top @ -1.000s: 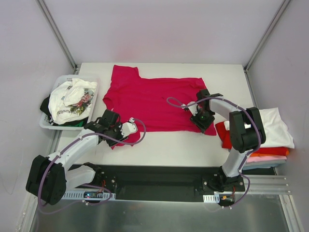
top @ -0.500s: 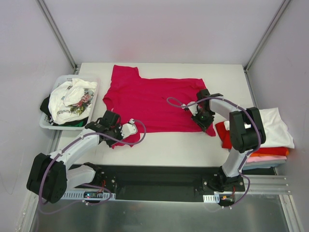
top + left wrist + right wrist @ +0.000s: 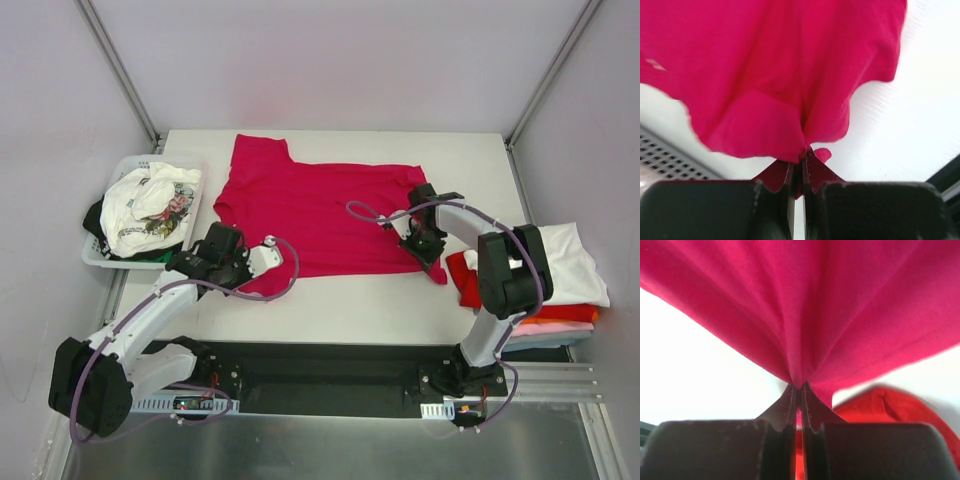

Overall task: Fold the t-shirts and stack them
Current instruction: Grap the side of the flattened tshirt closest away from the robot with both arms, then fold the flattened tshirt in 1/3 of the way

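Observation:
A crimson-magenta t-shirt [image 3: 310, 205] lies spread on the white table, collar end to the left. My left gripper [image 3: 238, 262] is shut on its near left edge; the left wrist view shows the cloth [image 3: 765, 75] bunched and pinched at the fingertips [image 3: 801, 159]. My right gripper [image 3: 425, 242] is shut on the shirt's near right corner, and the right wrist view shows the cloth [image 3: 840, 305] gathered into the closed tips [image 3: 798, 387]. More t-shirts sit folded in a stack [image 3: 550, 285] at the right, a white one on top.
A white plastic basket [image 3: 97, 255] at the left edge holds a white printed shirt [image 3: 150, 205] over dark cloth. A red shirt [image 3: 900, 415] of the stack lies just right of my right gripper. Metal posts stand at the back corners.
Both grippers have closed on the shirt's near edge. The left gripper has shifted slightly up and left, lifting the cloth; the right one has hardly moved.

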You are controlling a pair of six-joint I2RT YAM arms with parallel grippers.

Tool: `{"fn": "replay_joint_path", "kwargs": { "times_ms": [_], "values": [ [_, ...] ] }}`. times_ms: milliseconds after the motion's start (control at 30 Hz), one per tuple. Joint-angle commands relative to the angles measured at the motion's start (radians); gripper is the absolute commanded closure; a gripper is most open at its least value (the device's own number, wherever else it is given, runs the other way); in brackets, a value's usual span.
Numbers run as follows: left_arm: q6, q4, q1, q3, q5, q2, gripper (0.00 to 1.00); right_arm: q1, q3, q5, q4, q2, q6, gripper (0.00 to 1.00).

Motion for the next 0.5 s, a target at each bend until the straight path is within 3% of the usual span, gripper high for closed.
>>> {"fn": "replay_joint_path", "kwargs": {
  "times_ms": [0,233,467],
  "values": [
    [0.016,-0.016,-0.007,0.092,-0.04,-0.083,1.0,-0.005,0.053,0.05,-0.086,-0.113,0.001,0.99],
    [0.027,-0.015,-0.006,0.165,-0.066,-0.092,1.0,-0.005,0.12,0.082,-0.13,-0.153,0.004,0.99],
    [0.048,-0.001,-0.003,0.227,-0.067,0.011,1.0,-0.006,0.207,0.1,-0.153,-0.088,0.003,0.99]
  ]
}}
